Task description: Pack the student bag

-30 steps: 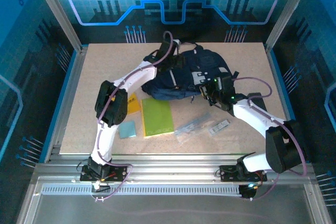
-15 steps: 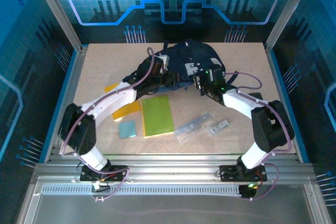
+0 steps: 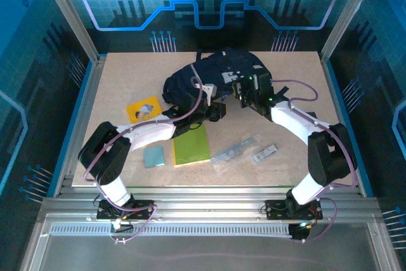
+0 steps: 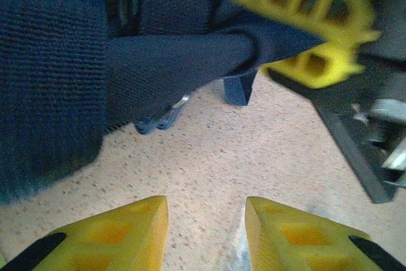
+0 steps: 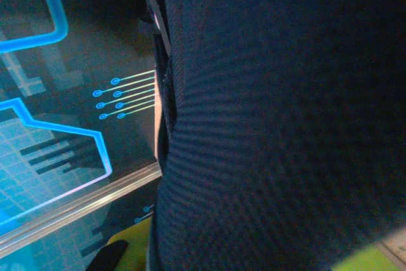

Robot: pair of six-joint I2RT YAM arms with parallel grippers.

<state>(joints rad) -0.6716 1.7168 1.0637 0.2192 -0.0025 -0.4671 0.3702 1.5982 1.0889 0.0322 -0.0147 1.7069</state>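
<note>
The student bag (image 3: 223, 68), dark navy with a white-grey patch, lies at the back middle of the table. My right gripper (image 3: 243, 91) is shut on a fold of its fabric at the front right. In the left wrist view those yellow jaws (image 4: 254, 30) pinch the navy cloth (image 4: 171, 61) and hold it off the table. My left gripper (image 3: 218, 111) hovers just in front of the bag, open. Bare table shows between its yellow fingertips (image 4: 206, 204). In the right wrist view the bag (image 5: 285, 125) is pressed up close, with one yellow finger (image 5: 130, 251) showing at the bottom.
In front of the bag lie a green notebook (image 3: 191, 148), a yellow booklet (image 3: 144, 109), a small light-blue pad (image 3: 153, 155), a clear plastic packet (image 3: 235, 150) and a small white packet (image 3: 265, 153). The enclosure's metal posts and blue walls ring the table (image 3: 120, 80).
My left gripper has let go of the bag, opened and drawn back to its front side, the arm folding low. The right gripper pulled the bag toward the back. The yellow booklet is now uncovered.
</note>
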